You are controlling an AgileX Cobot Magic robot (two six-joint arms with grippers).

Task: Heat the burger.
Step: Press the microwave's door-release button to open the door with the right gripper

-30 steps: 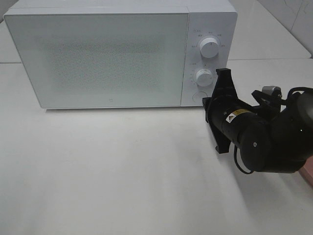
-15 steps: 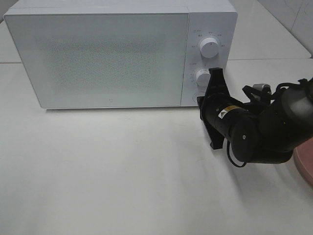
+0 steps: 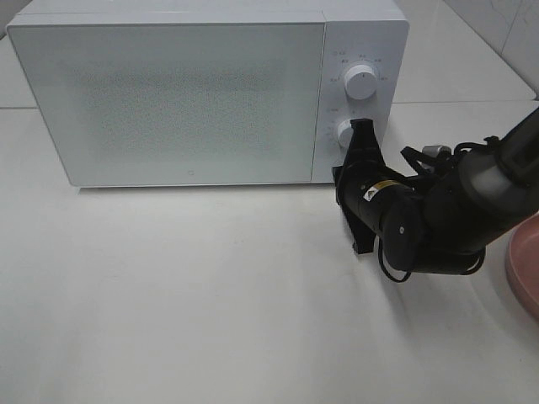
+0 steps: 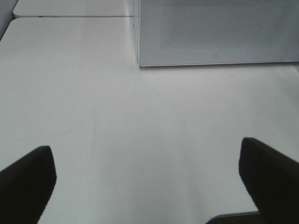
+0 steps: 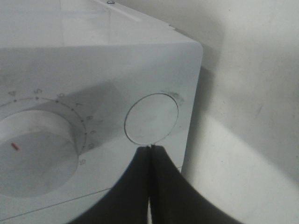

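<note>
Our left gripper (image 4: 147, 175) hangs wide open and empty over the table (image 4: 140, 116). The microwave (image 3: 168, 101) door is shut. Our right gripper (image 5: 150, 156), fingers pinched together on nothing, noses at the round button (image 5: 152, 118). The burger is nowhere in view (inside, perhaps), and the plate (image 3: 524, 265) edge is bare. We judge the heating unfinished.

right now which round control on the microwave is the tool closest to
The flat round button, not the raised dials; the shut right tool points at its rim.
</note>
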